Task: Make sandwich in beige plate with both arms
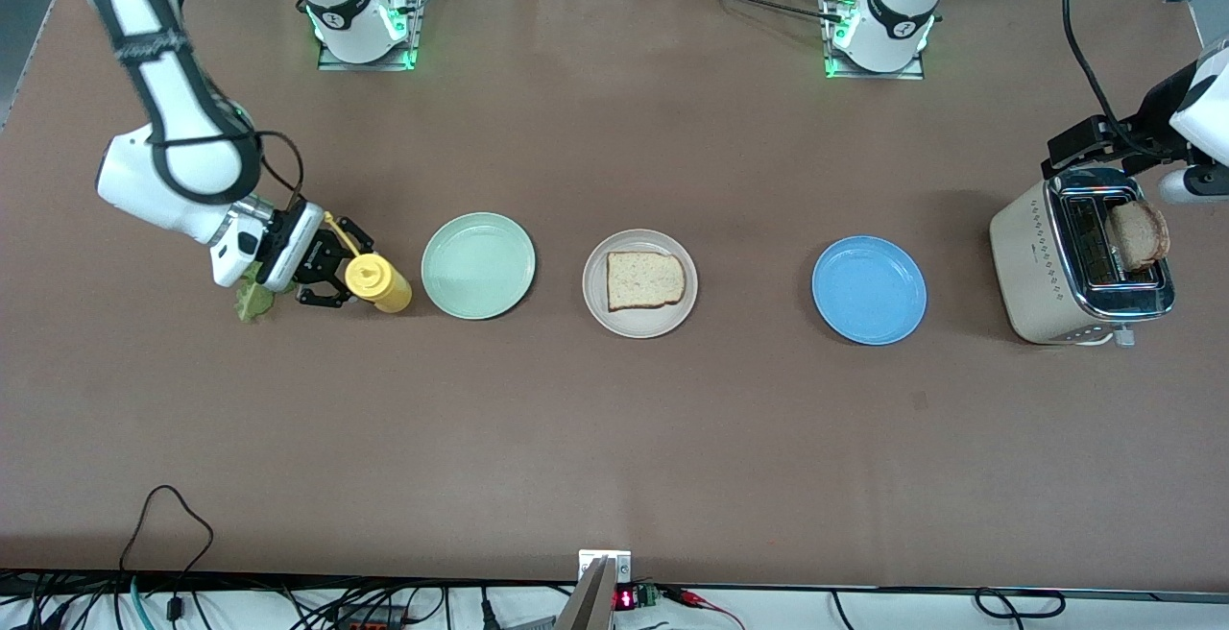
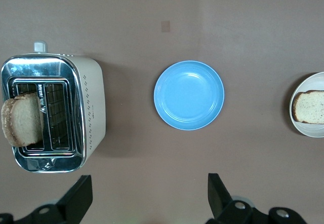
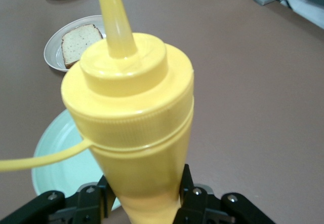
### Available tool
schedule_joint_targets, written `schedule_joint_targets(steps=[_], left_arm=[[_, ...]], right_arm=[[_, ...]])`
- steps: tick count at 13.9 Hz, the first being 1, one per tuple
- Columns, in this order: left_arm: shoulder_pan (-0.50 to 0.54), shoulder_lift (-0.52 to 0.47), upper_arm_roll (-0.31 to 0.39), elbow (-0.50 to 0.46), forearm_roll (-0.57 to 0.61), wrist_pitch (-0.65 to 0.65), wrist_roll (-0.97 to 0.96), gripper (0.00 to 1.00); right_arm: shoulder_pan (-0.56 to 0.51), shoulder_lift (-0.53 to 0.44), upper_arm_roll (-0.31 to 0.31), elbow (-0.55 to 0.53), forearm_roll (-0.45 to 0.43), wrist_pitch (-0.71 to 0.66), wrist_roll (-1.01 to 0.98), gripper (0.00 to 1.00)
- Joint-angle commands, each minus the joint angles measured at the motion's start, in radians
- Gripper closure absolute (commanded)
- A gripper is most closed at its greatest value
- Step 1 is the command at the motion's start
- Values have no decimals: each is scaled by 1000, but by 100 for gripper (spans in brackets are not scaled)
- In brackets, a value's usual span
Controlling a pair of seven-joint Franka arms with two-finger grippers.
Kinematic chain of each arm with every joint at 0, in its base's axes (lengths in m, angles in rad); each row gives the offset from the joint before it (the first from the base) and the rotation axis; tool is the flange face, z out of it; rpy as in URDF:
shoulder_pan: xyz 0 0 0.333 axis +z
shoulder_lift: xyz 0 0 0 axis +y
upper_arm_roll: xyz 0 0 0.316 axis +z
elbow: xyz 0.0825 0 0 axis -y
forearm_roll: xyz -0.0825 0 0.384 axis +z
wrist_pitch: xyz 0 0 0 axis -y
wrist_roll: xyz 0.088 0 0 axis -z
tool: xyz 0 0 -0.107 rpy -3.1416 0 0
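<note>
The beige plate (image 1: 600, 308) lies mid-table with one toast slice (image 1: 644, 279) on it. A second toast slice (image 1: 1138, 234) stands in the toaster (image 1: 1032, 265) at the left arm's end. My right gripper (image 1: 348, 275) is low at the right arm's end, shut on a yellow squeeze bottle (image 1: 377, 281) beside the mint green plate (image 1: 477, 265). In the right wrist view the fingers press both sides of the bottle (image 3: 131, 117). A green lettuce leaf (image 1: 253, 300) lies on the table, partly hidden under that wrist. My left gripper (image 2: 150, 198) hangs open and empty near the toaster (image 2: 91, 102).
A blue plate (image 1: 869, 289) sits between the beige plate and the toaster. The arm bases stand along the table edge farthest from the front camera. Cables run along the edge nearest it.
</note>
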Motion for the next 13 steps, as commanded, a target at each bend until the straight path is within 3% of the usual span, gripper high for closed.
schedule_joint_targets(steps=[1, 3, 8, 11, 13], left_arm=[[4, -28, -5, -22, 27, -11, -5, 0], [4, -27, -6, -22, 27, -12, -5, 0], [4, -25, -5, -23, 27, -21, -9, 0], [4, -22, -3, -23, 25, -29, -11, 0], [11, -19, -3, -22, 19, -34, -12, 0]], right_arm=[[17, -91, 68, -21, -185, 39, 287, 100], [47, -105, 117, -2, -334, 73, 500, 100], [191, -105, 148, 46, -866, 67, 1028, 100], [311, -65, 151, 69, -1085, 56, 1291, 100], [380, -16, 151, 138, -1195, -39, 1403, 100]])
